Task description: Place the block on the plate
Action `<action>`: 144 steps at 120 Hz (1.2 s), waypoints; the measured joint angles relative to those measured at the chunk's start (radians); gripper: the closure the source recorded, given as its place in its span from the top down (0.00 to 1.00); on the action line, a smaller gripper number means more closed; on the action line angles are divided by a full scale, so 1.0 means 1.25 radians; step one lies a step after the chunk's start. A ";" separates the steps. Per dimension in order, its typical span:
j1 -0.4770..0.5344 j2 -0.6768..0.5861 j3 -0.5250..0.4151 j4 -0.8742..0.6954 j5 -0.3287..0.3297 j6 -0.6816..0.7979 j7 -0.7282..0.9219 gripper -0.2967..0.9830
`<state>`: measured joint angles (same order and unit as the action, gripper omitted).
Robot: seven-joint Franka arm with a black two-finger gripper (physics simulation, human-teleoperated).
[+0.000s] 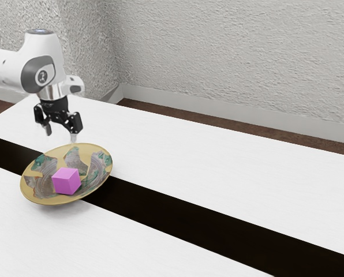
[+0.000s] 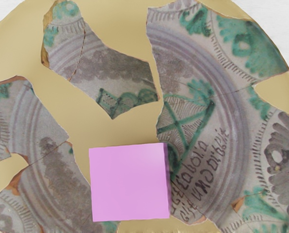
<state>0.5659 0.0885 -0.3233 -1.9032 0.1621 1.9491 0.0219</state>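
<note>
The block (image 1: 67, 181) is sitting on the plate (image 1: 51, 199), which is lying on the bench (image 1: 218, 167), partly covering its band (image 1: 160, 208).

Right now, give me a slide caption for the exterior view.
A pink block rests on a gold, patchwork-patterned plate, the open end effector raised above.

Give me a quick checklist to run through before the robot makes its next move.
1. Pink block on the plate: ok.
2. Block inside the plate's rim, not hanging over it: ok.
3. Claw open, with nothing between its fingers: ok.
4. Gap between claw and block, so backing away likely won't bump it: ok.
5. Block steady enough not to slide if the plate gets nudged: cannot tell.
</note>
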 joint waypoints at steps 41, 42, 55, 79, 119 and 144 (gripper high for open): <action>-0.099 -0.015 0.086 0.070 -0.031 -0.087 0.037 0.77; -0.100 -0.016 0.086 0.071 -0.031 -0.089 0.038 0.77; -0.107 -0.024 0.090 0.083 -0.036 -0.108 0.052 0.77; -0.145 -0.030 0.126 0.158 -0.040 -0.169 0.070 0.77; -0.276 -0.029 0.201 0.261 -0.042 -0.251 0.083 0.77; -0.362 -0.026 0.243 0.321 -0.042 -0.292 0.065 0.77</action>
<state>0.1138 0.0565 -0.0197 -1.5015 0.1093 1.5837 0.1032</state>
